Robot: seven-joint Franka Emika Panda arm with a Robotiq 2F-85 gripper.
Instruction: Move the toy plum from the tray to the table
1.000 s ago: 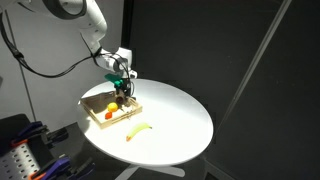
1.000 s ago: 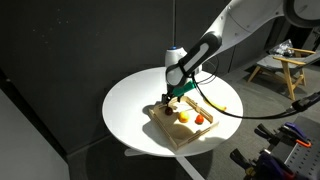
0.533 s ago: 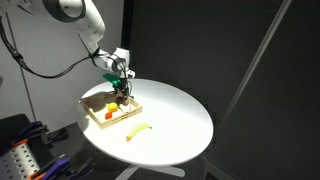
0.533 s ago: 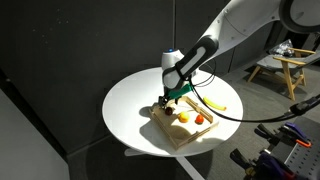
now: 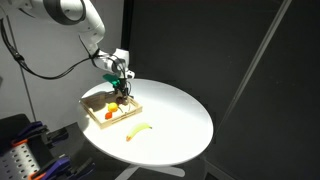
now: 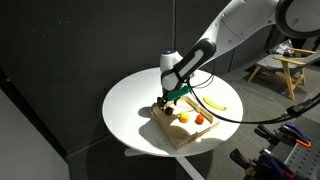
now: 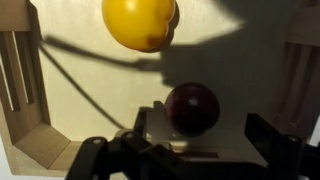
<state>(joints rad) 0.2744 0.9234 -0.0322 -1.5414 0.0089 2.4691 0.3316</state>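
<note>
The gripper point(image 7: 183, 148) hangs low inside the tray point(image 7: 22, 90) with its jaws wide apart. The toy plum point(image 7: 192, 108) lies on the pale tray floor between them, apart from both. A yellow toy fruit point(image 7: 140, 22) lies just beyond it. The tray sits near the edge of the table point(image 5: 180, 115), with a banana point(image 5: 138, 129) beside it

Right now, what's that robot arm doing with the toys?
The robot's gripper hangs low over the wooden tray, jaws open on either side of the little purple toy plum. The plum sits in the tray, not yet picked up, near a yellow toy fruit. A banana lies on the white table.
</note>
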